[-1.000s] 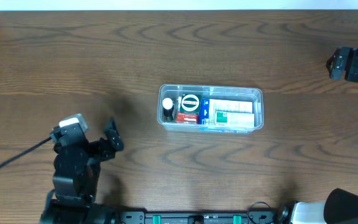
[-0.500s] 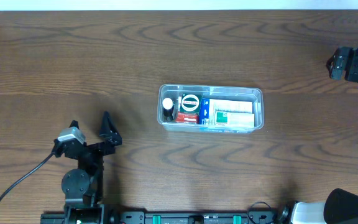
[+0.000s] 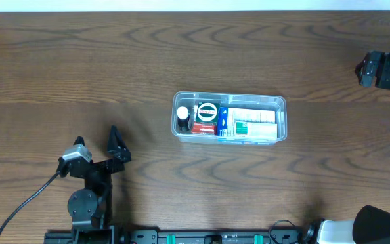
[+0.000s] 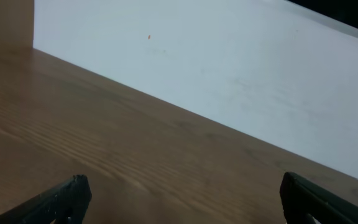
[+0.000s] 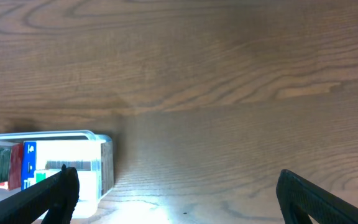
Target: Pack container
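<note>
Found the left gripper (image 3: 97, 139) at the lower left of the overhead frame, drawn back toward its base and squared up over the last second, away from the middle; fingers spread wide, holding nothing, with only bare wooden table (image 4: 135, 162) between them in the wrist view. Saw no shift in the container (image 3: 229, 97) at the centre of the frame, packed with a white-capped bottle (image 3: 182, 118), a green box with a round white logo (image 3: 206, 112), a red packet (image 3: 203, 127) and a blue-and-white box (image 3: 249, 123). Noted the right arm (image 3: 383, 70) parked unmoved at the upper right edge, the right gripper (image 5: 176, 180) equally wide and empty, the container's end at the lower left of its view. Judged the packing likely complete, with both arms retired.
</note>
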